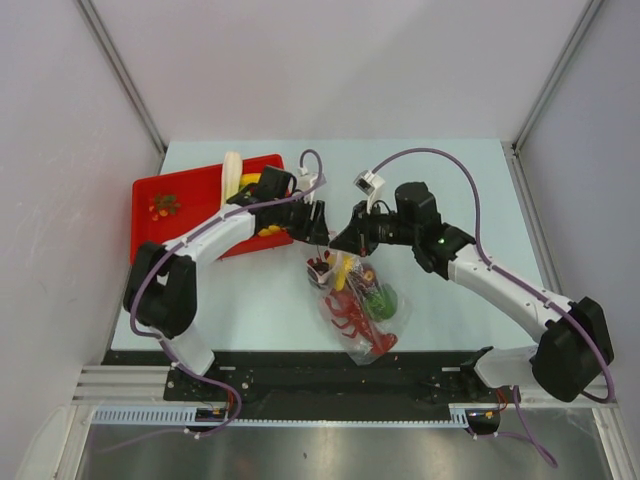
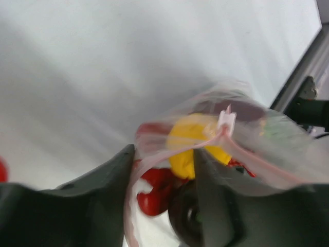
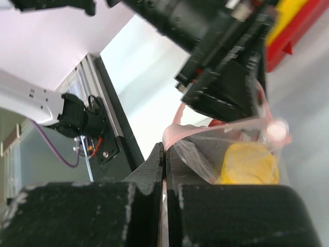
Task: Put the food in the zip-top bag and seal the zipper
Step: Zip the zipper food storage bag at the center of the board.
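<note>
Surface (image 1: 250, 300): pale blue-green, with the zip-top bag lying near its middle, just ahead of the arm bases.
Red tray (image 1: 150, 240): off to the left of the bag and farther back; the left arm lies across it.
Zip-top bag (image 1: 365, 310): clear and crinkly. Its mouth is lifted toward the two grippers and its body trails back toward the bases.
Left gripper (image 2: 164, 154): at the left end of the bag's mouth. The fingers are parted with a plain gap, and the pink strip runs between them. I can't say whether either pad touches it.
Right gripper (image 3: 164, 154): at the right end of the bag's mouth, fingers pressed together with the bag's edge pinched in the seam.
Red lobster (image 1: 362, 328): inside the bag, at the end away from the mouth.
Green bell pepper (image 1: 380, 300): inside the bag, beside the lobster.
Yellow pear (image 2: 193, 146): inside the bag, just behind the mouth.
Zipper (image 2: 205, 141): a thin pink strip along the bag's mouth, stretched between the grippers.
Leek (image 1: 232, 172) and bananas (image 1: 268, 232): on the tray, well left of the bag and partly covered by the left arm.
Hard to make out: the left wrist view is blurred, and from above the grippers hide the bag's mouth.
</note>
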Controlling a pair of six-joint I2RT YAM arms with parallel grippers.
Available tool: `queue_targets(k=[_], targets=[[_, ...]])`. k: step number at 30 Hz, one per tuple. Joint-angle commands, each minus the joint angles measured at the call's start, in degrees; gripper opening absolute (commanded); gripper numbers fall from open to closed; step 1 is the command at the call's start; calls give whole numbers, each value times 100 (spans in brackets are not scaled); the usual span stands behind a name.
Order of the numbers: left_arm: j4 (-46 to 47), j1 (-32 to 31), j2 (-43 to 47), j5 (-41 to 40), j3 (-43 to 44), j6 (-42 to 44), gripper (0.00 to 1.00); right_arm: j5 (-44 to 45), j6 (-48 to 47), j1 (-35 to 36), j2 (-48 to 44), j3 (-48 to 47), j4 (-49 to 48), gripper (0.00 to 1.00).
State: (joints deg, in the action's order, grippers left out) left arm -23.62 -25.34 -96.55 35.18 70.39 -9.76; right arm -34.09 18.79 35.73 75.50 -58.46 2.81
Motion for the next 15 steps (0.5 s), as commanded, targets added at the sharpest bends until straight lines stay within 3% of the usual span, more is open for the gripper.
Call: queue_targets(k=[1, 5, 6, 7, 11, 12, 15], targets=[[-90, -295, 31, 567, 581, 526, 41, -2, -639, 171, -291, -140, -61, 0], [-73, -278, 180, 1612, 616, 844, 15, 34, -999, 181, -317, -350, 176, 14], [-73, -287, 189, 1728, 608, 922, 7, 7, -1104, 163, -378, -403, 263, 29], [-99, -287, 250, 1799, 607, 1210, 2, -10, -1288, 163, -422, -456, 455, 37], [-494, -243, 348, 2247, 835, 2090, 0, 138, -1693, 40, -843, -640, 975, 75], [-712, -243, 339, 2465, 897, 2431, 0, 200, -1816, 14, -966, -736, 1115, 88], [-1327, -252, 260, 2809, 1178, 3152, 0, 420, -2360, -83, -1423, -878, 1686, 93]])
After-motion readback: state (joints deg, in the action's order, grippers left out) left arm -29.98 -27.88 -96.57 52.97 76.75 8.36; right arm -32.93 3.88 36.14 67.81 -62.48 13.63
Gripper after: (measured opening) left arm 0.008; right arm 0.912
